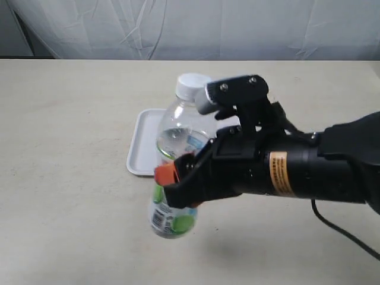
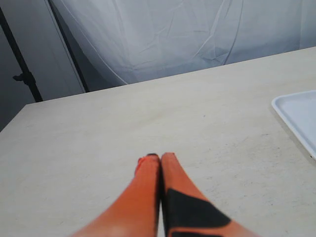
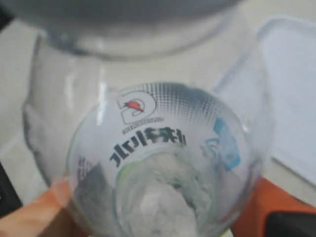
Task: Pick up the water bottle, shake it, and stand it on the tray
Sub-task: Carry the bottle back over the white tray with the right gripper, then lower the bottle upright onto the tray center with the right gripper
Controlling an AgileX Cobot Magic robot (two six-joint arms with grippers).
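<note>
My right gripper (image 1: 177, 181) pinches the bottle (image 1: 178, 136) at its label; the bottle is tilted, cap uppermost.

A wide beige table (image 1: 65, 119) lies under it, with a white sheet (image 1: 178, 29) hung behind. The white tray (image 1: 142, 148) lies flat beside the bottle, which is not standing on it. My left gripper (image 2: 160, 160) hovers over the table, orange fingers (image 2: 143, 197) pressed together, holding nothing.

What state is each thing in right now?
bottle: capped, gripped, lifted off the table.
tray: flat on the table, bottle not on it.
right tool: shut on the bottle.
left tool: shut, holding nothing.
</note>
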